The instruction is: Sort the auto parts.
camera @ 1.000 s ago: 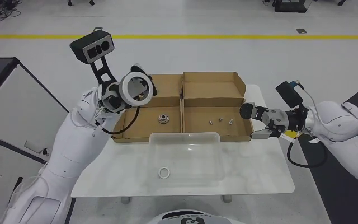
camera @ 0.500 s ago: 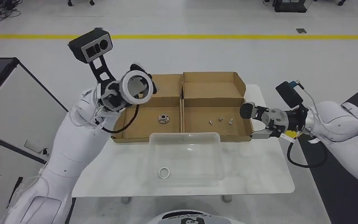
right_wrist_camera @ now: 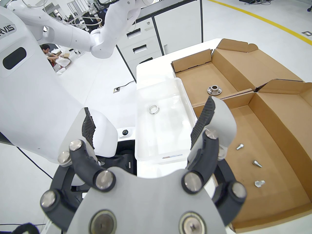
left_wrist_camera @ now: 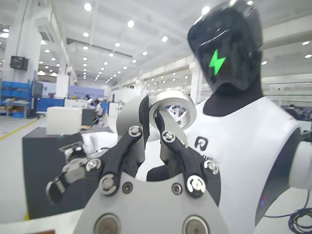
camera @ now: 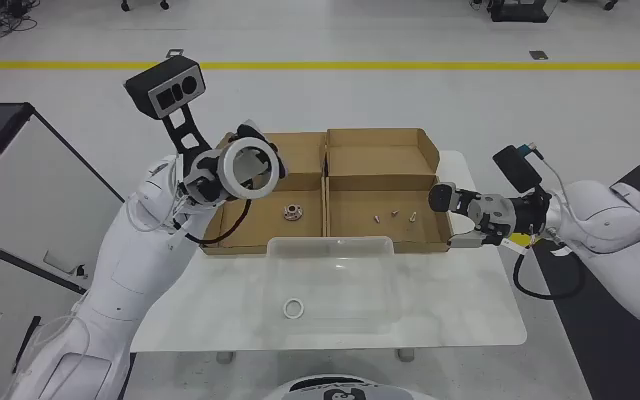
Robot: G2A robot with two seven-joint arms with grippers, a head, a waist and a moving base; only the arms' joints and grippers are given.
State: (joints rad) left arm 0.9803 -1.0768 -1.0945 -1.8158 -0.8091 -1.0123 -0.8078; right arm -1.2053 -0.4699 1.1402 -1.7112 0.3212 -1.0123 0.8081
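My left gripper [left_wrist_camera: 152,120] is shut on the rim of a large silver ring [left_wrist_camera: 175,97], held in the air above the left edge of the left cardboard box [camera: 262,232]; the ring [camera: 272,170] faces upward in the top view. A flanged metal hub [camera: 291,211] lies in that box. Three small bolts [camera: 395,214] lie in the right cardboard box [camera: 380,165]. My right gripper [right_wrist_camera: 148,108] is open with nothing between its fingers, beside the right box's right wall [camera: 452,220]. A small white ring [camera: 293,308] rests in the clear bin [camera: 330,243].
The clear plastic bin [right_wrist_camera: 181,91] stands in front of both boxes, near the table's front edge. From the right wrist I see the hub [right_wrist_camera: 214,90], the small ring [right_wrist_camera: 153,109] and the bolts [right_wrist_camera: 256,163]. A white cabinet [right_wrist_camera: 170,23] stands left of the table.
My left arm has shifted the large ring slightly toward the left box and tilted it. The right arm has not moved.
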